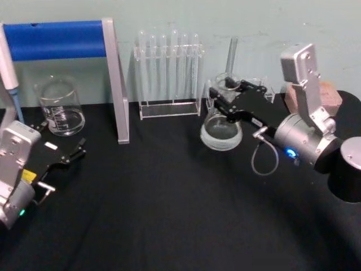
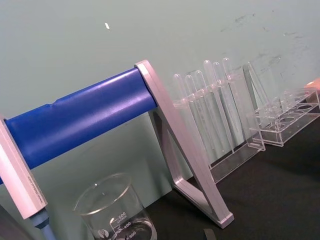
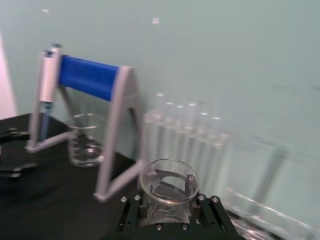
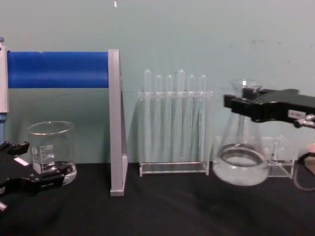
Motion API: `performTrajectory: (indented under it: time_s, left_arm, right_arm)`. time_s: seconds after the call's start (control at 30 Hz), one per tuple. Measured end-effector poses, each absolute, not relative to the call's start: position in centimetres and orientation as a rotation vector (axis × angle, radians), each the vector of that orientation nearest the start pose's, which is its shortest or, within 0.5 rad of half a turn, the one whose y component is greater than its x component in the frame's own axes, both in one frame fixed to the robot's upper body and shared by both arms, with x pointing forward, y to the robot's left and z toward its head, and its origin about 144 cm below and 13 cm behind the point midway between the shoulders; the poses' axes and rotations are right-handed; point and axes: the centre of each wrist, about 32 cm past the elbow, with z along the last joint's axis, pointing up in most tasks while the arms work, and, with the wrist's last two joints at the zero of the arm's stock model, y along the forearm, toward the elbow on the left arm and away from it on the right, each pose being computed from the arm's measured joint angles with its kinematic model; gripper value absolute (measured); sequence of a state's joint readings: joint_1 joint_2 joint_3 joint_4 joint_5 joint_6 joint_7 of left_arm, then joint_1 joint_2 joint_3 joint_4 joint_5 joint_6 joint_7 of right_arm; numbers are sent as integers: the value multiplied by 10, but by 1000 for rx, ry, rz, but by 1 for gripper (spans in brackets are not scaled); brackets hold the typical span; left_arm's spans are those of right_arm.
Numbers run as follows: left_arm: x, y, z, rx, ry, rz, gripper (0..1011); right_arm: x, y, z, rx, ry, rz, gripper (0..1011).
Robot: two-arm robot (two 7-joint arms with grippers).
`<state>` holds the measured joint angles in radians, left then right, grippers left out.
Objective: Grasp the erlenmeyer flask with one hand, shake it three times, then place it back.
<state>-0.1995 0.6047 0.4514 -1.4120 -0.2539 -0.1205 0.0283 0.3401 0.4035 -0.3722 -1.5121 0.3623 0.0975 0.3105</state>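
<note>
The erlenmeyer flask (image 1: 221, 132) is a clear conical flask with a little liquid, right of the test tube rack. My right gripper (image 1: 228, 90) is shut on its neck just under the lip. In the chest view the flask (image 4: 241, 162) hangs slightly tilted from the black fingers of the right gripper (image 4: 246, 103); whether its base touches the black tabletop I cannot tell. The right wrist view looks down on the flask's open mouth (image 3: 169, 182), with the right gripper (image 3: 167, 205) clamped around it. My left gripper (image 1: 70, 155) rests open at the left by the beaker.
A test tube rack (image 1: 169, 73) stands at the back centre. A blue-bar stand (image 1: 115, 84) and a glass beaker (image 1: 59, 107) stand at the left. Behind the flask is a low clear rack (image 4: 280, 157). A brown block (image 1: 327, 96) and a black cylinder (image 1: 347, 175) are at the right.
</note>
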Motion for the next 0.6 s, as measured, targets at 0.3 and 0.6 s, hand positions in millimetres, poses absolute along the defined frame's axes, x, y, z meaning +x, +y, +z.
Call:
performTrajectory:
  time_s: [0.3,0.6]
  left_arm:
    - [489,310,1140,304,-285,1248,1001]
    - [489,310,1140,304,-285,1248,1001]
  right_arm:
    - [537,-263,1225,-78,-129,-1059,450]
    - [538,-267,1223,-77,-129,-1085,450]
